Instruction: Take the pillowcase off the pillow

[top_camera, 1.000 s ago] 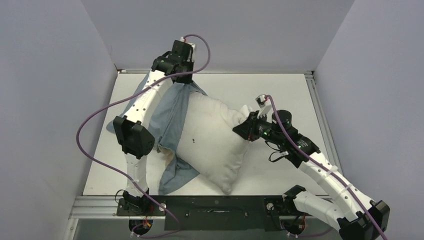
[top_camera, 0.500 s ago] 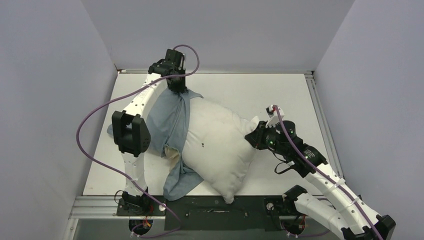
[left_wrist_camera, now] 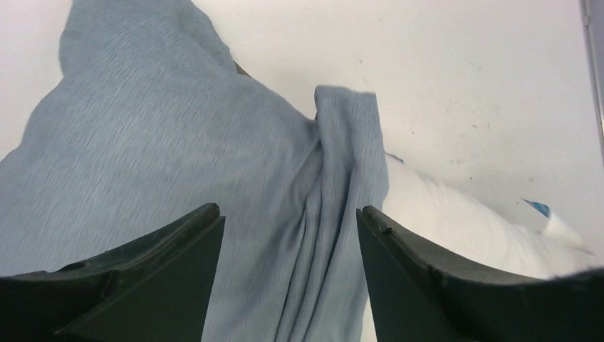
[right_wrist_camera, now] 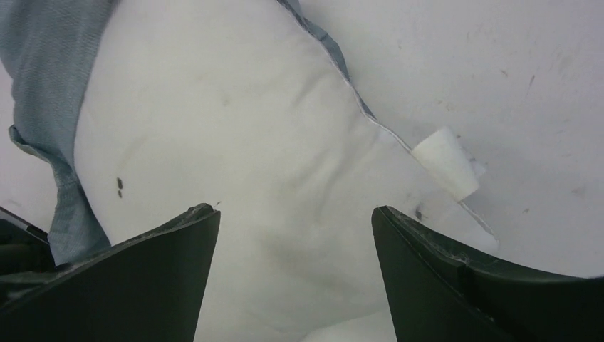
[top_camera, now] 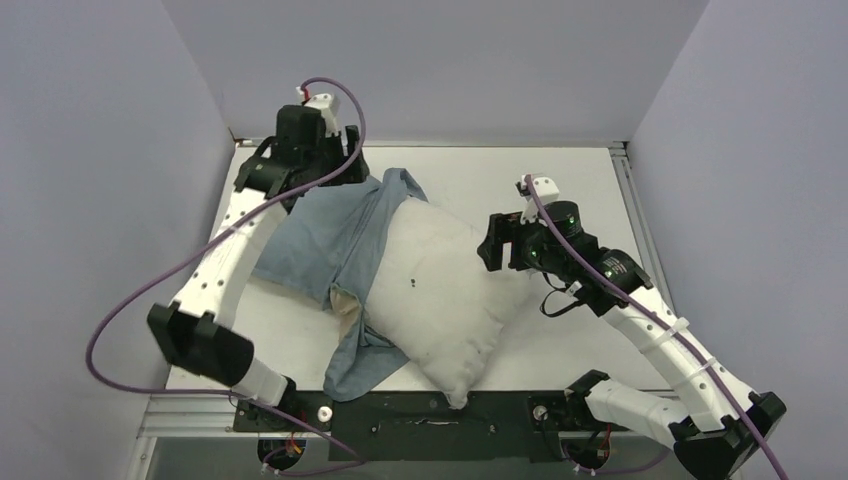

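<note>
From the top view, I see the dusty blue-grey cloth pillowcase point(top_camera: 325, 235) spread from the desk's point(top_camera: 560, 180) far-left corner towards its near edge. It covers only the left flank of the plump white rectangular pillow point(top_camera: 440, 300), which lies diagonally across the middle with its near end reaching the near edge. The left gripper point(top_camera: 345, 172) sits above the cloth's far end and the right gripper point(top_camera: 487, 247) at the pillow's right side. From here I cannot make out either one's fingers.

In the left wrist view, the dark fingers point(left_wrist_camera: 164, 271) stand wide apart with nothing between them. Gathered blue-grey folds lie below, with a strip of pillow on the right and a small blue-tipped tag point(left_wrist_camera: 541, 209) I can't read.

In the right wrist view, those fingers point(right_wrist_camera: 456, 285) are likewise spread wide and empty over bare pillow. I cannot tell whether they touch it. A small white label point(right_wrist_camera: 445, 162) sticks out at the seam, and the near part of the pillow is cut off.
</note>
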{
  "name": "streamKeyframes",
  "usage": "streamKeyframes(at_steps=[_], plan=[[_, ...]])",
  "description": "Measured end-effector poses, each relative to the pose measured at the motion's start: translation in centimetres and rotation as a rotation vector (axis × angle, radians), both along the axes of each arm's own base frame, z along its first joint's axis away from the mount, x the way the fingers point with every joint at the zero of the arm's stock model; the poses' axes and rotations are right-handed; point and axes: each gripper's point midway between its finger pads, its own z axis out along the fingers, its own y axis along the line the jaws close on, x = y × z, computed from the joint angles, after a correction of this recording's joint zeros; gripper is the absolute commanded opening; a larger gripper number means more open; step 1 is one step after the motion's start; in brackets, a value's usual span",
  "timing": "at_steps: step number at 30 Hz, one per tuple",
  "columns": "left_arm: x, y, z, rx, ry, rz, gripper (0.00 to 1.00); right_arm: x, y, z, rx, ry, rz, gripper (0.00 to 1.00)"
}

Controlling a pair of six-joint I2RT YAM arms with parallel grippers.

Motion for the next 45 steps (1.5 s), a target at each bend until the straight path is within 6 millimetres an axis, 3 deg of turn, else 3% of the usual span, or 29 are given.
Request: streamKeyframes(at_steps=[3,6,11,17,22,27,30,33,37,39,45], plan=[[-4.4,1.7,2.3,-0.020,-0.063,0.010,0.72,0.3,0.9,2.0,-0.011,-0.050,0.038,0.93],[-8.0,3.1,2.7,-0.027,-0.092,0.026,0.74,0.0,2.1,2.9,-0.030,-0.080,0.089,1.00],[-13.1,5.3,-0.3,-0.013,-0.045,0.063,0.78,-2.2,6.4,2.2,-0.111,-0.105,0.259,0.90],[-17.2,7.4,-4.3,0.004,0.054,0.125,0.79,-6.3,12.6,-0.6,-0.271,-0.139,0.466,0.90],[-20.0,8.2,-6.0,-0.030,0.080,0.161,0.80,-8.9,15.9,-4.6,-0.449,-0.158,0.573,0.90],[-20.9,8.0,-7.2,-0.060,0.105,0.172,0.80,-9.2,16.7,-8.8,-0.596,-0.144,0.603,0.90],[-21.2,7.6,-8.0,-0.081,0.135,0.165,0.80,-8.3,16.1,-11.2,-0.686,-0.138,0.581,1.00],[-21.6,7.0,-8.9,-0.106,0.170,0.150,0.80,-7.5,15.9,-12.5,-0.726,-0.137,0.556,0.79],[-21.4,5.9,-9.5,-0.150,0.193,0.127,0.80,-6.1,15.7,-12.7,-0.702,-0.136,0.512,0.25],[-21.1,5.2,-9.7,-0.179,0.199,0.111,0.80,-5.4,15.6,-12.5,-0.680,-0.131,0.486,0.06],[-19.8,3.1,-10.1,-0.259,0.211,0.061,0.80,-4.0,15.5,-11.5,-0.622,-0.130,0.444,0.05]])
